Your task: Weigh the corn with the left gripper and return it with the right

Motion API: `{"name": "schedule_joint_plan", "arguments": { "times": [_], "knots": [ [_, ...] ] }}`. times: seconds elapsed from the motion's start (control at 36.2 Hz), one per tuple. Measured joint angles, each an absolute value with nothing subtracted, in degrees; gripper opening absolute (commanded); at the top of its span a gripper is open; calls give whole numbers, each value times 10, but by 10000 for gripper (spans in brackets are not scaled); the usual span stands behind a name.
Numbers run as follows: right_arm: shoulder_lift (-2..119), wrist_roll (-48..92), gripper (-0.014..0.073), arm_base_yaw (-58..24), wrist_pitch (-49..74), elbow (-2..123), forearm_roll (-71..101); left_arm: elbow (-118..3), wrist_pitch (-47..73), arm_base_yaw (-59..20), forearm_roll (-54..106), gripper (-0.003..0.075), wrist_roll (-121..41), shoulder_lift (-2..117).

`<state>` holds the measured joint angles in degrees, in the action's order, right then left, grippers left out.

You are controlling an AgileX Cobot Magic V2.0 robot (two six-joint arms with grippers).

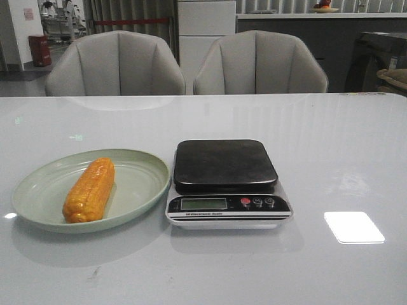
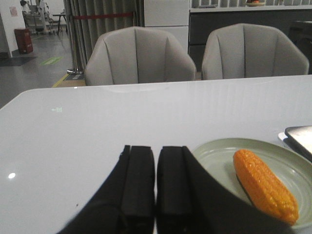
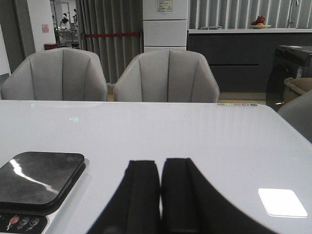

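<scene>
The orange-yellow corn (image 1: 89, 189) lies on a pale green plate (image 1: 137, 184) at the table's front left. It also shows in the left wrist view (image 2: 264, 185), on the plate (image 2: 214, 156). The kitchen scale (image 1: 226, 181), with a dark bare platform, stands just right of the plate. Its platform also shows in the right wrist view (image 3: 39, 178), and its corner in the left wrist view (image 2: 300, 136). My left gripper (image 2: 156, 148) is part open and empty, short of the plate's near-left rim. My right gripper (image 3: 161, 162) is part open and empty, to the right of the scale. Neither gripper shows in the front view.
The white glossy table (image 1: 331, 146) stretches back to two grey chairs (image 1: 117, 63) (image 1: 259, 62). A bright light patch (image 1: 353, 227) reflects off the table at the front right.
</scene>
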<state>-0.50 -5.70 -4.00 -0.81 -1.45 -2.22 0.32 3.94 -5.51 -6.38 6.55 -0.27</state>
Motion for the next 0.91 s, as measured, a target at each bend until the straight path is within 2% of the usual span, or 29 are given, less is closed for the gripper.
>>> {"name": "schedule_joint_plan", "arguments": {
  "times": [0.19, 0.33, 0.5, 0.61, 0.8, 0.91],
  "knots": [
    [-5, -57, 182, -40, -8, -14, -22, -2, -87, -55, -53, 133, 66, -3],
    [-5, -57, 182, -40, -8, -14, -22, -92, 7, -55, -52, 133, 66, 20],
    [-5, -57, 182, -40, -8, -14, -22, -206, 148, -55, -37, 133, 66, 123],
    [-5, -57, 182, -40, -8, -14, -22, -230, 207, -55, -31, 133, 66, 174],
    [-5, -57, 182, -40, -8, -14, -22, -230, 220, -55, -27, 134, 66, 229],
    [-5, -57, 182, -40, -8, -14, -22, -231, 216, -55, -24, 166, 66, 249]
  ]
}}
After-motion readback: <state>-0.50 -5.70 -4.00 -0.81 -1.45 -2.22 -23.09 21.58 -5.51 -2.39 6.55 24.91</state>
